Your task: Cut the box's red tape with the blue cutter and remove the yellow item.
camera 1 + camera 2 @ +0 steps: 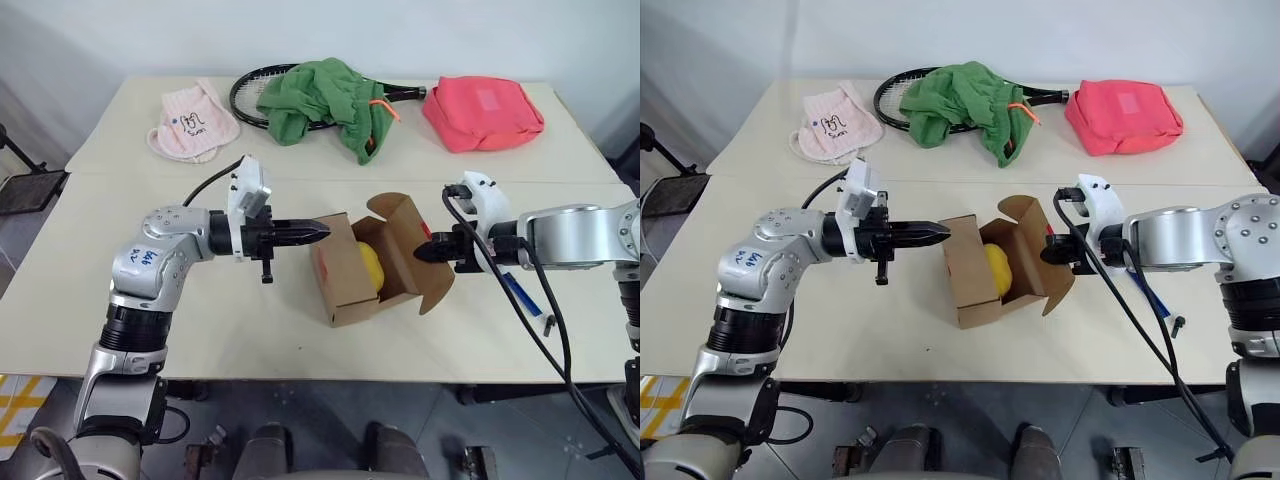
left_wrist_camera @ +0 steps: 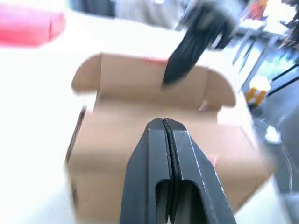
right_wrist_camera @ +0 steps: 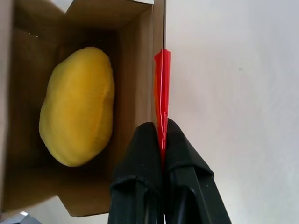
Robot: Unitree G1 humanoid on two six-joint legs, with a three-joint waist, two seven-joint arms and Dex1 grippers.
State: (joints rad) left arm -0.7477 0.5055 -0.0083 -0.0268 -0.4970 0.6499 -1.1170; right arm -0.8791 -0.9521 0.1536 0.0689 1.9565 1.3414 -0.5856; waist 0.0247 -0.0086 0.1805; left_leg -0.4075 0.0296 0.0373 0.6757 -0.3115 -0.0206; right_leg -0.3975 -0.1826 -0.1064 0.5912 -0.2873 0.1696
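Note:
The brown box [image 1: 350,280] stands open in the middle of the table, its lid flap [image 1: 410,250] swung up to the right. The yellow item [image 3: 77,105] lies inside. My right gripper [image 1: 422,252] is shut on the edge of that flap, pinching the strip of red tape [image 3: 162,93] that runs along it. My left gripper [image 1: 320,231] is shut and empty; it hovers level just above the box's left wall and points right. The blue cutter [image 1: 520,295] lies on the table under my right forearm.
Along the far side lie a pink cloth [image 1: 190,125], a black racket [image 1: 250,95] partly under a green garment [image 1: 325,100], and a pink-red bag [image 1: 482,112]. Black cables hang from both wrists. The table's front edge [image 1: 330,378] is close in front of the box.

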